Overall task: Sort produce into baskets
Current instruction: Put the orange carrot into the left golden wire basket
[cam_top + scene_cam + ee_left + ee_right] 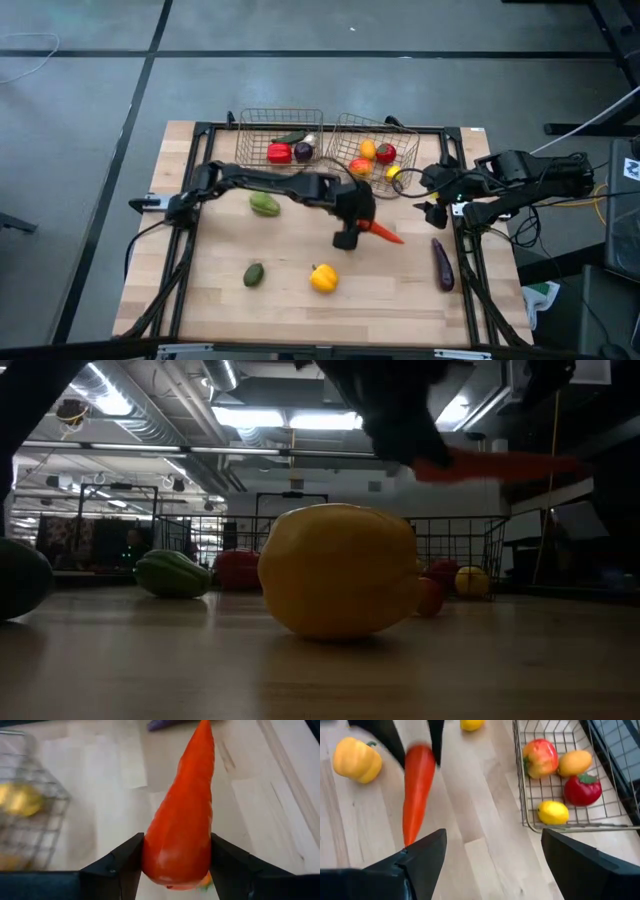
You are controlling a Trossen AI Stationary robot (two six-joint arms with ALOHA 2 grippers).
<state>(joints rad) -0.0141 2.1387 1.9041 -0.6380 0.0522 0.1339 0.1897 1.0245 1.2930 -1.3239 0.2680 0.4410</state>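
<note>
Left gripper (176, 870) is clamped on the thick end of the carrot (182, 820), a dark finger pressed on each side, and the low view shows the carrot lifted clear of the table (300, 300), held roughly level and pointing away from the arm. Taking the right basket (350, 130) as the landmark, the carrot hangs just in front of its near edge, close to its open side; the left basket (250, 130) stands touching or just beside it on the far side from the right arm. Inside the right basket lie an apple (540, 757), an orange (575, 762), a tomato (582, 790) and a lemon (553, 812). Right gripper (492, 857) waits with its fingers spread wide and nothing between them, just to the outer side of the right basket. A yellow pepper (323, 278) sits well in front of the basket, on bare wood. By its look the carrot is a light, stiff, smooth toy, likely slippery, and its taper means a squeeze could push it out toward the thin end; the broad end, where the fingers sit now, seems the safest hold. Being long, it may swing or catch the wire rim, so it probably wants lowering tip first or flat.
</note>
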